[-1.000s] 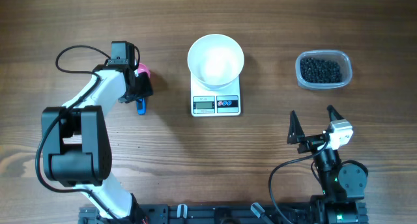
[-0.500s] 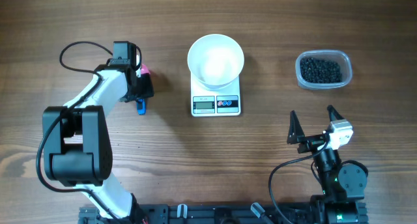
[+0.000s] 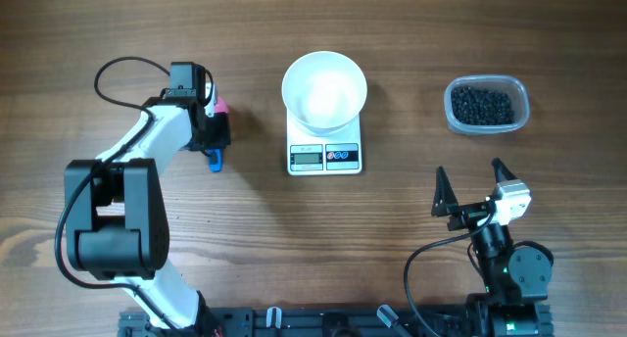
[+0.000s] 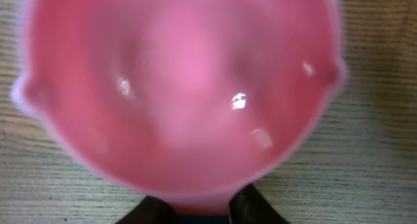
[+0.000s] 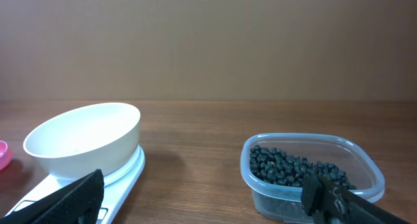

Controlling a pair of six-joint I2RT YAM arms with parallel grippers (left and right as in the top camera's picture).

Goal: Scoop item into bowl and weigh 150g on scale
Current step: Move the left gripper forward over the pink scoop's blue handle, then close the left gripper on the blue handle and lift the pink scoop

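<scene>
1. Item [image 3: 482,104]: a dark pile of tiny black beads, all of it inside a clear plastic tub [image 3: 488,79]. None shows in the bowl.
2. The tub sits toward the far right corner of the tabletop [image 3: 294,249], well apart from the scale and with bare wood between them.
3. Bowl [image 3: 324,90]: white and glossy, upright on the scale's platform, with its inside looking bare.
4. Scale [image 3: 324,157]: white, near the middle of the far edge. The display and two buttons face the near edge. The digits are too small to read.
5. Pink scoop [image 4: 182,87]: left of the scale, toward the far left part of the tabletop. Its cup faces up with nothing in it, and the blue handle end points at the near edge.
6. Left gripper [image 4: 202,212]: it is over the scoop, with dark fingers [image 4: 150,212] on either side of the neck where cup meets handle. The jaws are narrow. Cannot tell if they actually clamp it, as the wrist view is blurred and cropped.
7. Right gripper [image 3: 468,170]: near the near right corner, jaws spread wide and holding nothing. It is aimed toward the tub and scale and touches neither.
</scene>
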